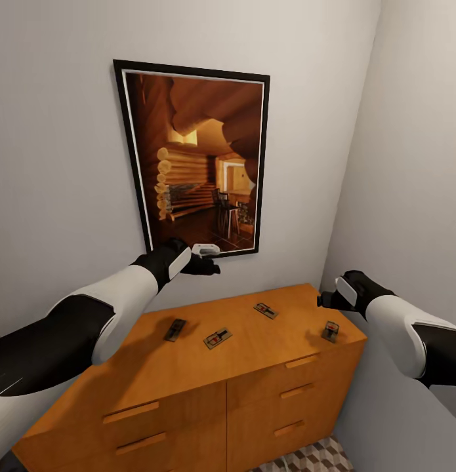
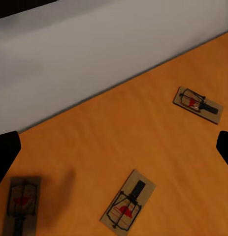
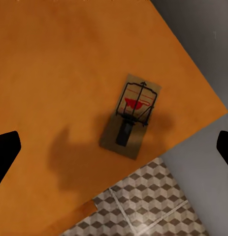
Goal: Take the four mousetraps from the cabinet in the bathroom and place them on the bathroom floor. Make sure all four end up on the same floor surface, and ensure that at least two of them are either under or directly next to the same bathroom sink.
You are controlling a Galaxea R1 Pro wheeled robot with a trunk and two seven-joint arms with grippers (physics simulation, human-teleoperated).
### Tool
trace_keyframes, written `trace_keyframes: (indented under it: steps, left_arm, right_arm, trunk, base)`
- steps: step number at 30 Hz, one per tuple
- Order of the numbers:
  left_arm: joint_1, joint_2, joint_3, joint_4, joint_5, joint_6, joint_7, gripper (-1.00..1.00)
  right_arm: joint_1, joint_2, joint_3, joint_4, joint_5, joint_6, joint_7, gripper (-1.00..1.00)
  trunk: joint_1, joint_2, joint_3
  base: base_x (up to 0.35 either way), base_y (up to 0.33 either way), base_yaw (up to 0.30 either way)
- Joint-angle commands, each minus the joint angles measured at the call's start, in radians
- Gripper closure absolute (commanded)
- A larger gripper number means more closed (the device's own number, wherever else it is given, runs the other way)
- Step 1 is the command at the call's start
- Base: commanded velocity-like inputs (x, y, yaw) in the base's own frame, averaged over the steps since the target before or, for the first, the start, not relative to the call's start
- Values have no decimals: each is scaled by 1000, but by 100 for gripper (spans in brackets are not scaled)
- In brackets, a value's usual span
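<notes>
Several mousetraps lie spread on top of the orange-brown cabinet (image 1: 188, 406): one at the left (image 1: 175, 330), one beside it (image 1: 217, 338), one toward the back (image 1: 266, 311) and one near the right corner (image 1: 330, 331). My left gripper (image 1: 211, 257) hangs open above the cabinet's back left part; its wrist view looks down on three traps (image 2: 128, 203) (image 2: 198, 104) (image 2: 20, 204). My right gripper (image 1: 327, 300) is open, hovering above the right-corner trap (image 3: 130, 115). A patch of cube-patterned bathroom floor (image 3: 143, 209) shows past the cabinet's edge. The sink is out of view.
A framed picture of a log cabin (image 1: 198, 160) hangs on the wall behind the cabinet, close to my left gripper. A grey side wall (image 1: 411, 196) stands tight against the cabinet's right end. Drawer fronts with bar handles (image 1: 130, 412) face me.
</notes>
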Motion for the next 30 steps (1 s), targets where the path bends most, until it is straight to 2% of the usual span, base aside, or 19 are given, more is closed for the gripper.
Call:
trace_keyframes:
  steps: [1,14,30]
  left_arm:
    - [-1,0,-6,0,5,2,0,-100]
    - [-1,0,-7,-1,4,-6,3,-100]
    - [-1,0,-6,5,8,-5,-1,-100]
  right_arm:
    - [0,0,-8,-1,-1,3,-6,-100]
    - [0,-5,-4,-2,11,-10,-6,-100]
    - [0,-15,-2,0,11,-20,-7,-100]
  trunk:
    - [0,-1,-1]
    - [0,-1,-1]
    - [0,-1,-1]
  base:
    - [0,0,0]
    - [166,0,0]
    - [30,0,0]
